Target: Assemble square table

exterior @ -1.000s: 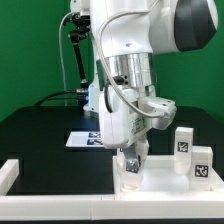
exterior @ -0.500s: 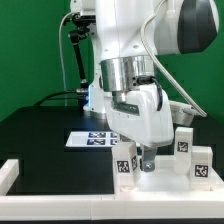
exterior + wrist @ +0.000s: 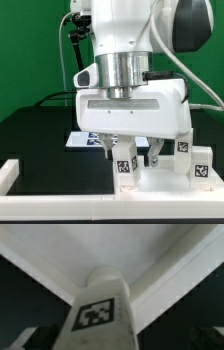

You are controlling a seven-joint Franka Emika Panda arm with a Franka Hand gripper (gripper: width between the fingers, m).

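The gripper (image 3: 136, 152) is hanging wide open, holding nothing; a leg (image 3: 125, 166) is standing upright on the top (image 3: 160, 182), right between and just under its fingers, long side pointing up.

Leg (image 3: 125, 166) upright on table top (image 3: 160, 185), two legs (image 3: 184, 143) at exterior view's right

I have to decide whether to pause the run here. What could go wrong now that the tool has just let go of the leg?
1. The tool stands open with its fingers either side of the leg; lifting off-centre could catch and tip it.
2. Whether the leg is fully seated in the square table top cannot be told, so it may be loose.
3. Two more legs stand close on the exterior view's right; a sideways move could knock them.
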